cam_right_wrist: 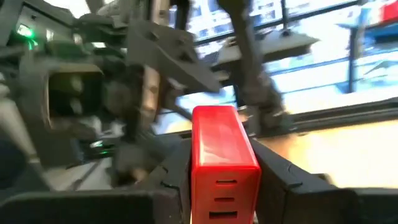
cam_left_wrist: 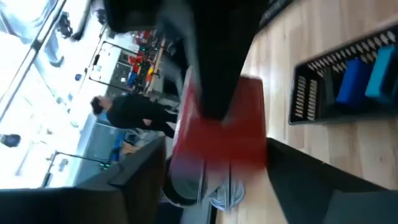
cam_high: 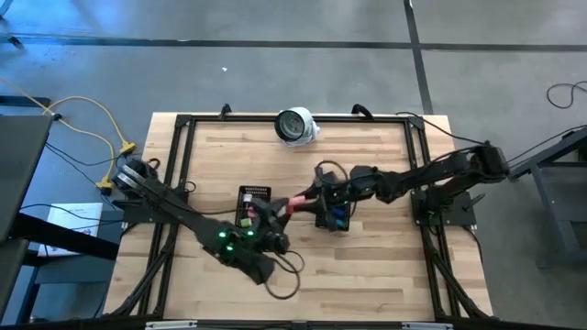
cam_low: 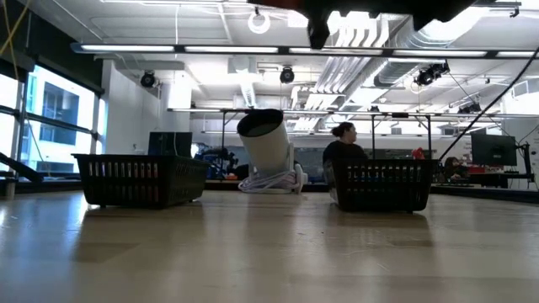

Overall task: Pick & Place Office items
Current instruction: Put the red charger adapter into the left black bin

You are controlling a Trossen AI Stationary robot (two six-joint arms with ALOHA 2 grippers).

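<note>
High view: red piece [cam_high: 298, 203] hangs in the air between the 2 trays, long axis running L tray [cam_high: 253, 203] to R tray [cam_high: 336, 216]. R gripper [cam_high: 310, 201] is clamped on its R-tray end; R wrist cam confirms, piece [cam_right_wrist: 222, 163] between fingers. L gripper [cam_high: 278, 213] at the other end, jaws part open around it, no clear hold. Looks like a handover, R arm nearer R tray.

The high view looks straight down on the whole table [cam_high: 367, 275] and both arms. The low view sits at tabletop height, facing level across to two mesh trays [cam_low: 139, 181] and the room beyond. Each wrist view looks close along its own fingers; both share the red piece [cam_right_wrist: 221, 162] between the arms.
</note>
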